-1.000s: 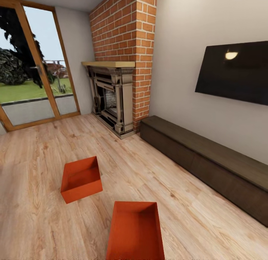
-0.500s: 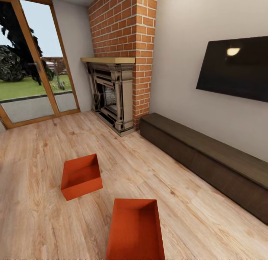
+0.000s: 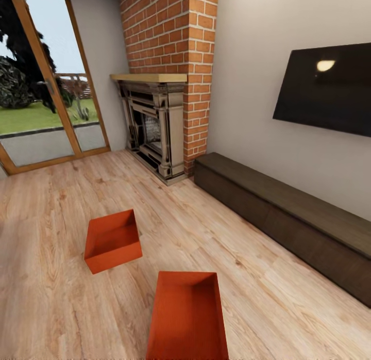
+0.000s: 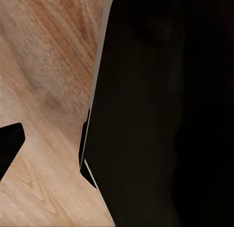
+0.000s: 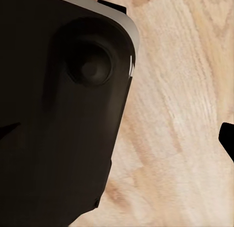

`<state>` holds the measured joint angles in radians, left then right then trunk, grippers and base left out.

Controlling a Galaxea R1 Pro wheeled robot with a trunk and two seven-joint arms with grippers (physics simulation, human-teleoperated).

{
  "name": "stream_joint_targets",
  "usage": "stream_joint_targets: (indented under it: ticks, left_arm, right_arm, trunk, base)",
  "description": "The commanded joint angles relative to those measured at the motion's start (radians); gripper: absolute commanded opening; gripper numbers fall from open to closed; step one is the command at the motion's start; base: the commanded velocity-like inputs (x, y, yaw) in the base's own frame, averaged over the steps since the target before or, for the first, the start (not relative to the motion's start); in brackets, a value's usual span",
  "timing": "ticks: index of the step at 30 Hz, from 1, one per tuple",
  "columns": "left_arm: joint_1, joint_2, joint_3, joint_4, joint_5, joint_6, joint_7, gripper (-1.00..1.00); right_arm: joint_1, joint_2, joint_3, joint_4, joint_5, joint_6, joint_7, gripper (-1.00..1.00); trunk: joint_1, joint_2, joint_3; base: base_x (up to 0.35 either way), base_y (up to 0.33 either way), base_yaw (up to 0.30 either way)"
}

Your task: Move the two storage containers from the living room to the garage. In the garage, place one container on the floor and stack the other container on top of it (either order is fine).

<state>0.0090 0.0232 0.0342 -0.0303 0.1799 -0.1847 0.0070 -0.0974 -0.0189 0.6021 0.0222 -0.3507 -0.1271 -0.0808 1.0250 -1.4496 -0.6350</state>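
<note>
Two orange-red open-top storage containers lie on the light wood-plank floor of the living room in the head view. The farther container sits left of centre, turned at an angle. The nearer container lies at the bottom centre, its near end cut off by the picture's edge. Both look empty. In the left wrist view one dark fingertip shows over wood planks beside a large black body of the robot. The right wrist view has a dark fingertip at the edge and another black part of the robot. Nothing is held.
A brick fireplace stands ahead, with a glass patio door to its left. A long dark low cabinet runs along the right wall under a black wall TV. Bare plank floor surrounds the containers.
The whole head view has shifted a little, so the camera has moved closer and tilted slightly down. Both containers lie where they were on the floor.
</note>
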Motion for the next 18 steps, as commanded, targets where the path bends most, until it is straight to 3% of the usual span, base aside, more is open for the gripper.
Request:
stream_joint_targets:
  ticks: [1,18]
  left_arm:
    - [0.000,0.000,0.003,-0.002,0.003,-0.001,0.001,1.00]
    - [0.001,0.000,0.003,-0.002,0.003,-0.001,0.001,1.00]
  right_arm:
    - [-0.001,0.000,0.008,0.002,-0.008,-0.005,-0.001,1.00]
    - [-0.001,0.000,0.008,0.002,-0.008,-0.005,-0.001,1.00]
  trunk:
    - [0.000,0.000,-0.002]
    - [0.000,0.000,-0.030]
  base:
    - [0.000,0.000,0.000]
    - [0.000,0.000,0.000]
